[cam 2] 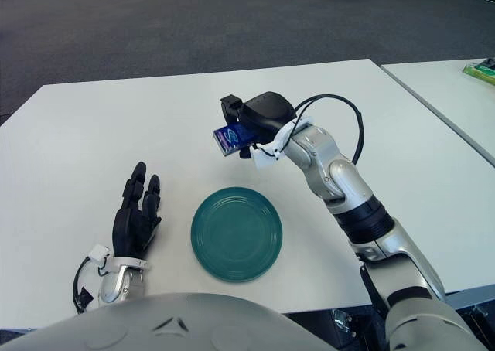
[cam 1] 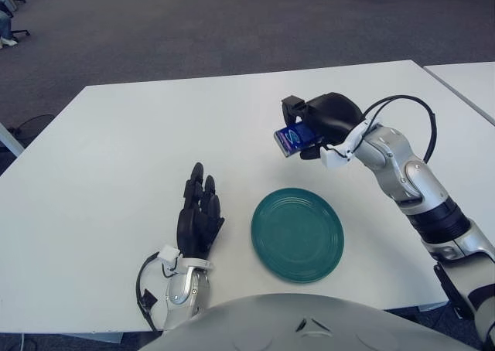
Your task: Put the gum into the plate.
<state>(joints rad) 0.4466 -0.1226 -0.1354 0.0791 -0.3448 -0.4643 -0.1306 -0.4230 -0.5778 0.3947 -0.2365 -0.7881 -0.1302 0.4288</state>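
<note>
A blue gum pack (cam 1: 294,139) is held in my right hand (cam 1: 319,124), whose fingers are curled around it. The hand holds it above the white table, just beyond the far edge of the green plate (cam 1: 297,233). The plate lies flat near the table's front edge and holds nothing. In the right eye view the pack (cam 2: 232,138) shows up and slightly left of the plate (cam 2: 237,233). My left hand (cam 1: 198,212) shows left of the plate with its fingers stretched out flat and holding nothing.
The white table (cam 1: 139,134) spans the view. A second white table (cam 1: 468,84) stands close on the right, with a green item (cam 2: 479,70) on it. Dark carpet lies beyond.
</note>
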